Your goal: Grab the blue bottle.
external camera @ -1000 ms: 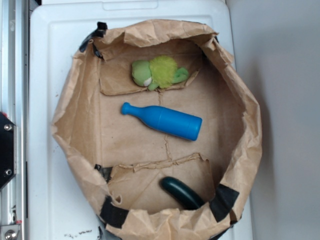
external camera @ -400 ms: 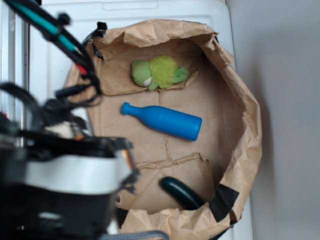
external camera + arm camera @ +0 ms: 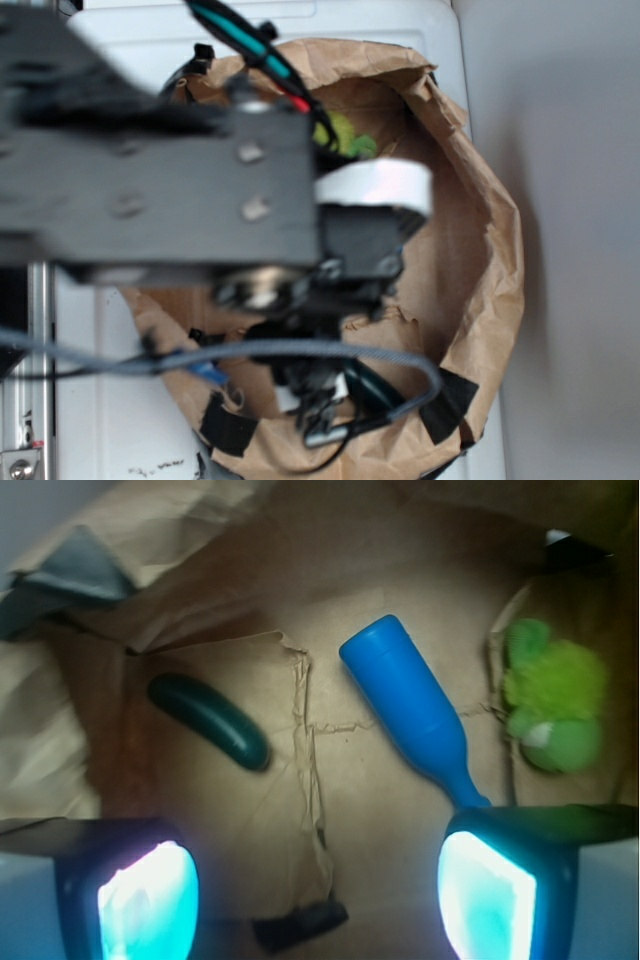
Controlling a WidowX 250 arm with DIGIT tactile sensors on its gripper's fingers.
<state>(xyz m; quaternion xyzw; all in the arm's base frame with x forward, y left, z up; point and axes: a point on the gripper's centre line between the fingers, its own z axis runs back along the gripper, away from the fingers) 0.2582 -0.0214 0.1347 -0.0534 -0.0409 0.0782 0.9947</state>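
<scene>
Hovering over the bag [image 3: 150,540], my arm [image 3: 150,190] fills most of the exterior view and hides the bag floor beneath it; only the bag's right wall and rim show clearly there. Task status, judged from the wrist view: the approach is under way, the grasp is not yet made. Nothing is between my fingers, and the bottle [image 3: 410,705] lies untouched on the cardboard floor.

Bag contents, largest first:
1. The bottle lies on its side right of centre in the wrist view, base toward the upper left, neck running down and to the right until it passes behind my right finger.
2. The dark green object [image 3: 208,720] lies left of the bottle, well apart from it, on the far side of a torn cardboard flap.
3. The green plush [image 3: 555,705] sits at the right edge, near the bottle's neck but not touching it.

Arm pose: my wrist points down into the bag. The gripper [image 3: 310,895] is spread wide, one lit pad [image 3: 145,905] at the lower left and the other at the lower right. Both fingers appear to be above the floor; how far above, I cannot tell.

Remaining work, as I judge it: shift toward the bottle's body so it sits between the pads, turn the wrist so the jaws cross its long axis, descend, close, lift. The smooth round plastic may roll if one pad touches first.
</scene>
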